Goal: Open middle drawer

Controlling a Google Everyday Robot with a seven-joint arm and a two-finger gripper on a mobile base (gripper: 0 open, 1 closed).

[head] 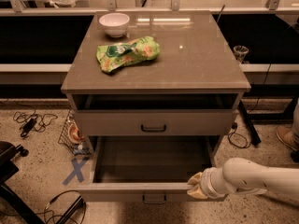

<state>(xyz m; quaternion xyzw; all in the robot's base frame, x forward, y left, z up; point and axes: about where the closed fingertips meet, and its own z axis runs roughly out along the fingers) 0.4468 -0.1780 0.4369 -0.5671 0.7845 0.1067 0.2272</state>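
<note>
Where the white robot arm (261,176) reaches in from the right, its pale two-finger gripper (196,190) is set against the top edge of the front panel of the wide, shallow grey-beige middle drawer (135,191), near that panel's right end. Whether the gripper is clenched on the edge or released cannot be told.

Middle drawer is found pulled well out toward the camera, with its dark interior exposed. Its small black bar handle (154,199) is seen low on the front, left of the gripper and apart from it.

Above it a grey-beige upper drawer front (107,123) with its own black handle is noted. A dark gap is seen between this front and the cabinet top.

On the smooth grey-brown cabinet top (201,64):
- A small round white bowl (114,23) is placed near the back left corner.
- A crumpled green snack bag (127,54) is laid flat just in front of the bowl, apart from it.

On the speckled floor:
- A blue tape cross (75,171) is marked left of the middle drawer.
- Black cables (28,122) are strewn further left.
- A wire basket (70,134) is seen beside the cabinet's left side.
</note>
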